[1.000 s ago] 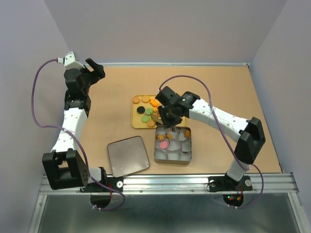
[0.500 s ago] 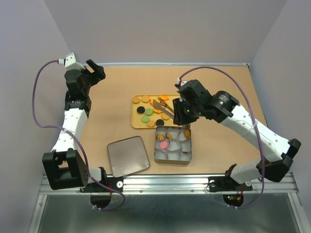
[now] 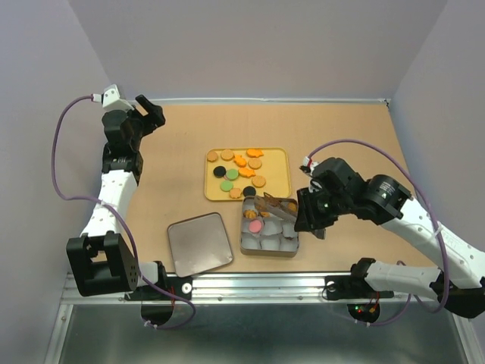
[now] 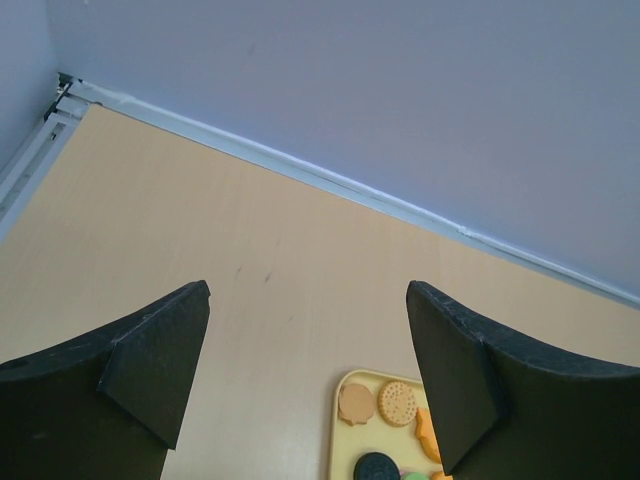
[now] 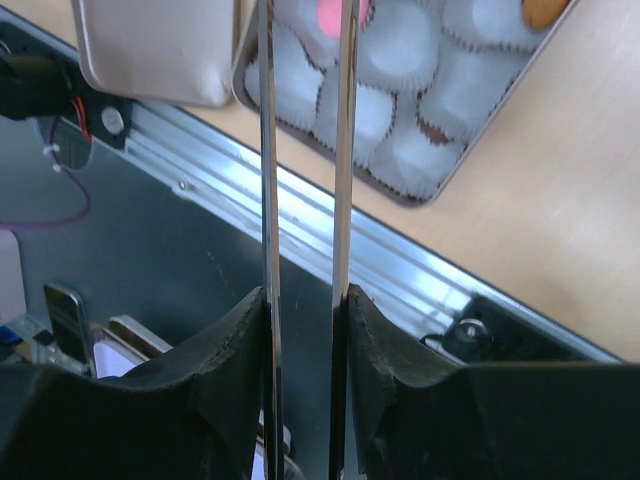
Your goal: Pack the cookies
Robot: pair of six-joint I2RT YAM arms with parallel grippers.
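Observation:
Several cookies, tan-orange, green and black discs and orange shapes, lie on a yellow tray. A pink cookie and an orange one sit in a metal tin of white paper cups. My right gripper is shut on metal tongs that reach left over the tin. In the right wrist view the tongs run up between my fingers, with the gripper just right of the tin. The tong tips are over the back part of the tin. My left gripper is open and empty at the far left.
The tin's lid lies flat left of the tin, near the metal front rail. The left wrist view shows the tray corner with cookies and the back wall. Walls close in both sides.
My right arm has swung from over the tray back toward the near right. The tongs now point left over the tin. The left arm has not moved.

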